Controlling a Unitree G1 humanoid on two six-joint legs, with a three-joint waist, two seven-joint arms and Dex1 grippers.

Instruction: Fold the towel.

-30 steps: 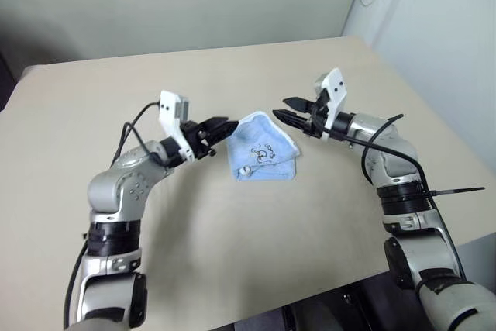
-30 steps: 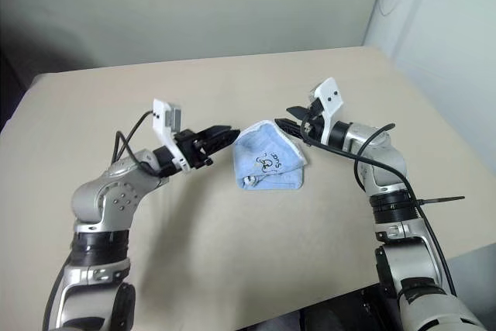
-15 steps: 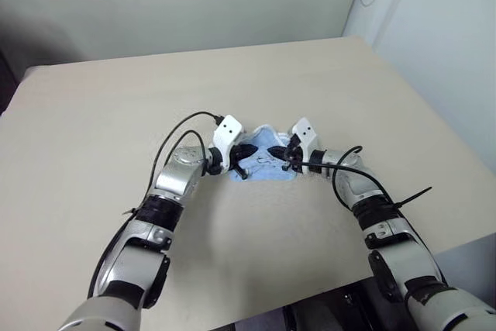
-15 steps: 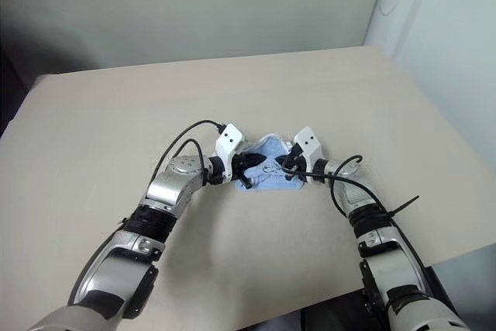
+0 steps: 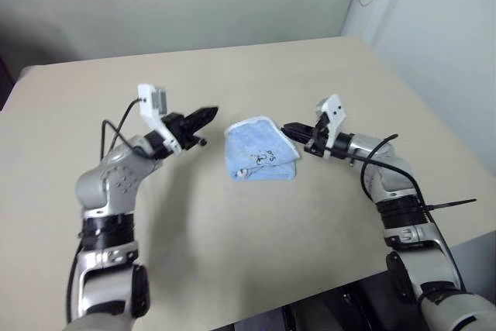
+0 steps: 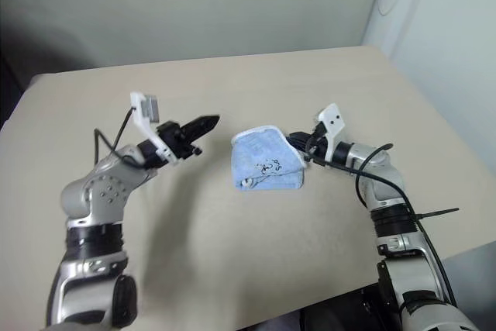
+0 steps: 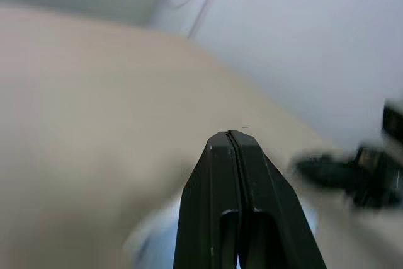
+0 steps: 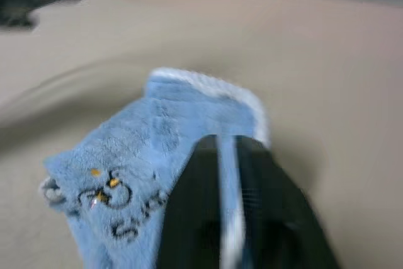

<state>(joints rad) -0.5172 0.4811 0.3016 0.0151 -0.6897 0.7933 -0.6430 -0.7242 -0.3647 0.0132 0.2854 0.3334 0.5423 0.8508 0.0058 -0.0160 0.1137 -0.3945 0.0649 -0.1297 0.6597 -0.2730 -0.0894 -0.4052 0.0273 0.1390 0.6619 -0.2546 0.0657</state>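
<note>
Both arms have pulled back out from the towel (image 5: 261, 150) since half a second ago, when the two grippers were pressed in against it from either side.

From the head views, the folded blue cloth lies on the beige table (image 5: 256, 253) between them. The left gripper (image 5: 208, 112) hangs well apart from it, above the table, its fingers pinched together on nothing. The right gripper (image 5: 288, 129) sits just beside the towel's white-edged corner; whether it touches is hard to tell.

The left wrist view confirms the two black fingers (image 7: 214, 187) pressed flat together, with the other gripper a blur beyond.

The right wrist view shows a narrow slit between its fingers (image 8: 195, 212), over the towel's edge, and a dark embroidered motif.
</note>
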